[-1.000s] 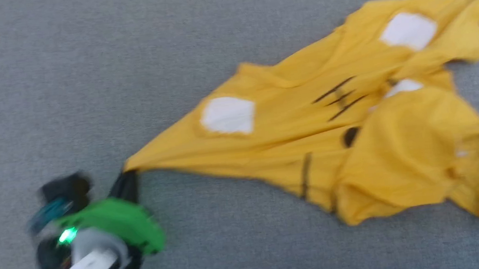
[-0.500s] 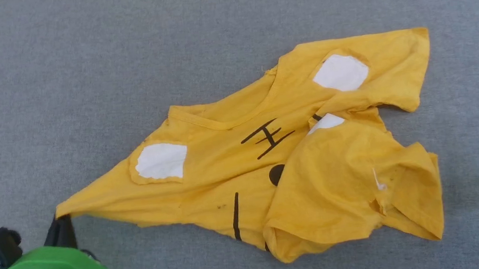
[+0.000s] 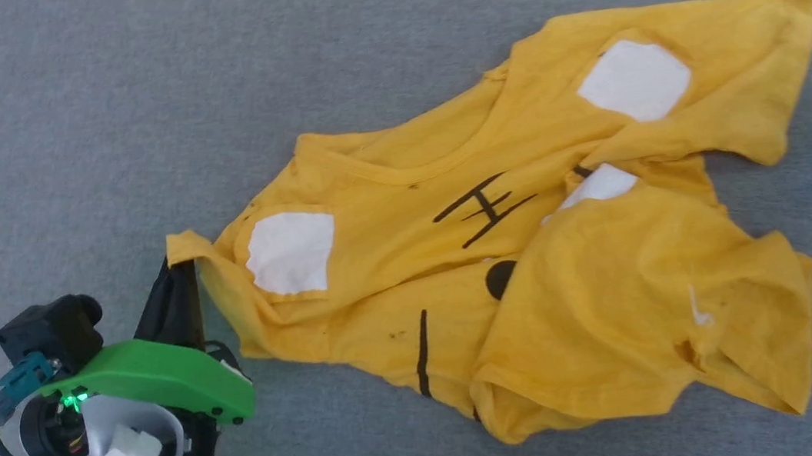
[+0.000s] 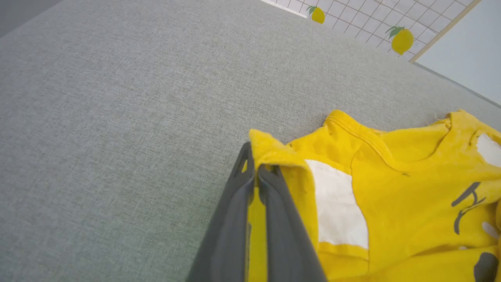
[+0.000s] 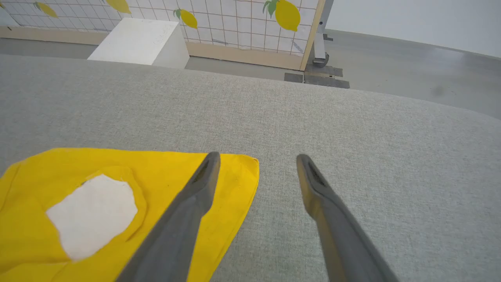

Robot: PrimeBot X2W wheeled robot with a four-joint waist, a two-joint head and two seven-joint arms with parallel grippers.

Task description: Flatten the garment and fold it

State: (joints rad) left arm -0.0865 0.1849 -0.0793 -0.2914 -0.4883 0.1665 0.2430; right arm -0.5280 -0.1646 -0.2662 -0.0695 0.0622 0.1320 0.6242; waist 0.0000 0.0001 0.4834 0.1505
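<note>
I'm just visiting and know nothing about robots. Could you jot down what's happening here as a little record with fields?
Surface: grey fabric surface
Garment: yellow T-shirt, crumpled, with its lower right part folded over the printed face
Left fingers: shut on a bunched edge at the shirt's left end
Right fingers: open, holding nothing, by the shirt's far right corner
Stage: not yet flat, no neat fold made

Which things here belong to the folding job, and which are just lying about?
Job: T-shirt; left gripper, shut on its edge; right gripper, open near its far corner.
Lying about: grey surface; white box; lemon-print screen.
</note>
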